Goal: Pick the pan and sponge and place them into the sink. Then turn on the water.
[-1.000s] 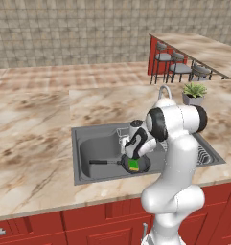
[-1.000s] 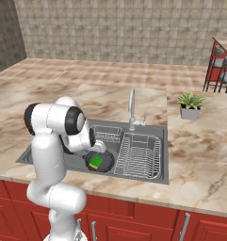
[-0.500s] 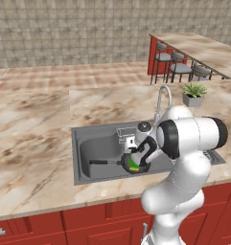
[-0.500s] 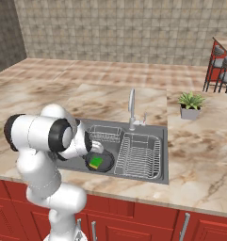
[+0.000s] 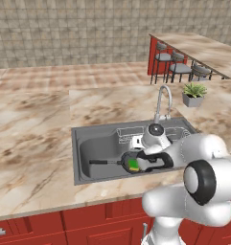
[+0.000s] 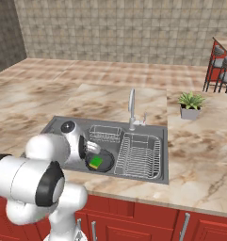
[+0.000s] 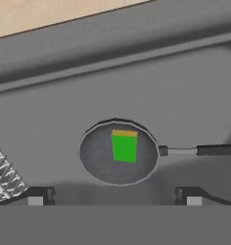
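Note:
The black pan (image 7: pixel 118 152) lies flat on the floor of the dark grey sink (image 7: pixel 136 72), its long handle (image 7: pixel 217 150) pointing right in the hand view. The green sponge (image 7: pixel 124 146) rests inside the pan. My gripper (image 7: pixel 114 196) hovers just above the pan, open wide, with nothing between its fingertips (image 7: pixel 40 195). From the base cameras, the gripper (image 5: pixel 134 148) (image 6: pixel 93 149) hangs over the pan (image 5: pixel 129 162) (image 6: pixel 100 161) and sponge (image 5: pixel 133 165) (image 6: pixel 96 162) in the sink (image 5: pixel 88 143) (image 6: pixel 58 124). The water is out of view at the silver faucet (image 5: pixel 162 98) (image 6: pixel 132 108).
A ribbed draining rack (image 6: pixel 139 155) fills the sink's right part, with a small wire basket (image 6: pixel 105 133) behind the pan. A potted plant (image 5: pixel 193 93) (image 6: pixel 190 104) stands on the marble counter right of the faucet. Bar stools (image 5: pixel 177 69) stand at the far right.
The arm's elbow has swung outward and toward the cameras. The open gripper has stayed over the pan. Pan and sponge have not moved in the sink.

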